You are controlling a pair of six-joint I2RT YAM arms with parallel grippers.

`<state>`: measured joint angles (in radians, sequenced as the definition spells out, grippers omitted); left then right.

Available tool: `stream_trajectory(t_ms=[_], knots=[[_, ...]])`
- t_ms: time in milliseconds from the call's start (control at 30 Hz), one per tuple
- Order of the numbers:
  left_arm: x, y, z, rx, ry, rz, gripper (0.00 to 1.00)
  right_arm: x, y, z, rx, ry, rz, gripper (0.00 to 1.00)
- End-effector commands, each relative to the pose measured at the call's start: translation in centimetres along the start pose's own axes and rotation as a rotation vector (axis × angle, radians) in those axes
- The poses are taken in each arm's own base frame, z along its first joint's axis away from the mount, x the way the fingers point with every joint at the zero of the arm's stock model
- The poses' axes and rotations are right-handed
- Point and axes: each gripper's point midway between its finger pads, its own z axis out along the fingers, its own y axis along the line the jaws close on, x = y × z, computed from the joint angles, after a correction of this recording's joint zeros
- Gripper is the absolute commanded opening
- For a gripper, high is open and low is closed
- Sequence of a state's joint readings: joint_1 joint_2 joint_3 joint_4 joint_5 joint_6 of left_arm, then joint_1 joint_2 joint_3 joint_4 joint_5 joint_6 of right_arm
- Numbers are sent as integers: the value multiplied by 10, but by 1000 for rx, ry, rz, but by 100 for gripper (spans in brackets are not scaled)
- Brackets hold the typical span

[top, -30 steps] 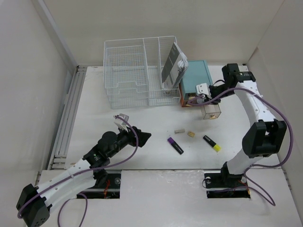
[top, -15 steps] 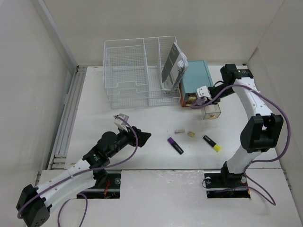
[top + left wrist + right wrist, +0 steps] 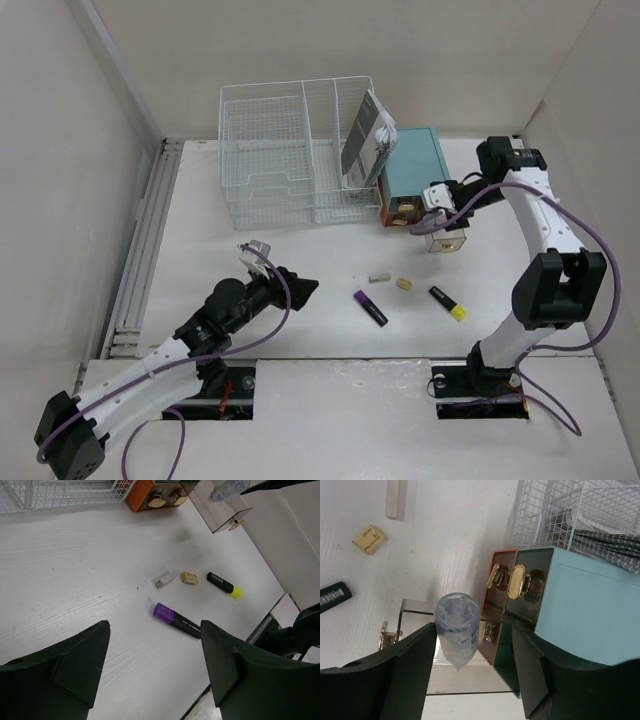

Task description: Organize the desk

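— Where is the desk (image 3: 200, 260), and how does it look?
— It fills the middle of the top view, with its metal rail (image 3: 145, 240) down the left edge. I'd call it half tidied. Loose at lower centre are a purple marker (image 3: 370, 307), a yellow marker (image 3: 448, 303), a tan eraser (image 3: 403, 284) and a small pale stick (image 3: 378, 277), all near one another but apart.
— And the storage?
— A wire basket (image 3: 290, 165) holding a booklet (image 3: 365, 140) stands at upper centre. A teal box (image 3: 415, 165) sits right beside it on the right. A clear drawer (image 3: 447, 240) is pulled out just below the box.
— Which step is in hand?
— Putting one item away. The right gripper (image 3: 474, 627) hangs over that drawer with a clear tube (image 3: 457, 627) between its fingers. They are spread wider than the tube, with a gap on one side. I judge it is being let go rather than clamped.
— The other arm?
— The left gripper (image 3: 154, 645) hovers at lower left of the top view. Its fingers are wide apart with nothing between them.
— What comes next?
— Probably making sure the tube lies inside the drawer, lifting clear, then fetching the markers. They lie flat, so the fingers would need to come down straddling the barrel.
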<state>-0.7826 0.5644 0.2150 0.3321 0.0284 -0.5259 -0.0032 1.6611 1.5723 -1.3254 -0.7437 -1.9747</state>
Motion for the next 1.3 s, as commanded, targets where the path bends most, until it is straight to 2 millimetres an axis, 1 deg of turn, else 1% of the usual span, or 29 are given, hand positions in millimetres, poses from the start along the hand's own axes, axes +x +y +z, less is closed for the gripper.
stream_trajectory(t_ms=[0, 33, 67, 133, 200, 267, 333, 367, 400, 467, 500, 533, 600, 667, 700, 767, 800, 1000, 1033, 1100, 1133, 1200, 1267], knots=[[-21, -11, 0, 34, -69, -2, 69, -20, 9, -8, 8, -48, -25, 67], [-21, -11, 0, 34, -69, -2, 69, -26, 7, -10, 22, -61, -32, 67], [-21, -11, 0, 34, -69, -2, 69, -25, 10, -8, 16, -64, -26, 67], [-21, -11, 0, 34, -69, -2, 69, -38, 9, -15, 48, -84, -47, 67], [-21, -11, 0, 34, -69, -2, 69, -44, 11, -18, 60, -94, -20, 63], [-21, -11, 0, 34, -69, -2, 69, -55, 13, -26, 88, -98, -33, 62], [-19, -10, 1, 29, -61, -2, 69, -62, 17, -30, 102, -104, 0, 57], [-19, -10, 1, 29, -61, -2, 69, -70, 17, -36, 123, -111, -3, 53], [-19, -10, 1, 29, -61, -2, 69, -75, 17, -38, 134, -119, 9, 42], [-19, -10, 2, 29, -61, -2, 69, -82, 20, -41, 145, -138, 83, 29], [-19, -10, 2, 29, -61, -2, 69, -85, 21, -41, 146, -153, 110, 25], [-19, -10, 2, 29, -61, -2, 69, -85, 22, -41, 145, -155, 128, 18], [-19, -10, 3, 28, -60, -2, 69, -83, 28, -36, 128, -161, 175, 0], [-20, -12, 3, 40, -62, -2, 69, -79, 33, -30, 107, -168, 229, 0], [-20, -12, 3, 40, -62, -2, 69, -72, 38, -25, 85, -158, 259, 0], [-20, -12, 3, 40, -62, -2, 69, -69, 44, -17, 48, -141, 273, 0], [-20, -12, 3, 40, -62, -2, 69, -65, 48, -13, 30, -135, 302, 0], [-20, -12, 3, 40, -62, -2, 69, -48, 51, 0, -21, -118, 360, 0], [-18, -11, 3, 35, -55, -2, 69, -44, 50, 4, -29, -119, 379, 0], [-18, -11, 3, 35, -54, -2, 69, -39, 43, 4, -20, -104, 392, 0], [-20, -12, 2, 40, -62, -2, 69, -35, 46, 5, -30, -90, 427, 0], [-18, -11, 2, 35, -55, -2, 69, -29, 37, 3, -8, -67, 429, 0], [-16, -10, 1, 35, -54, -2, 69, -22, 36, 5, -6, -41, 460, 0]])
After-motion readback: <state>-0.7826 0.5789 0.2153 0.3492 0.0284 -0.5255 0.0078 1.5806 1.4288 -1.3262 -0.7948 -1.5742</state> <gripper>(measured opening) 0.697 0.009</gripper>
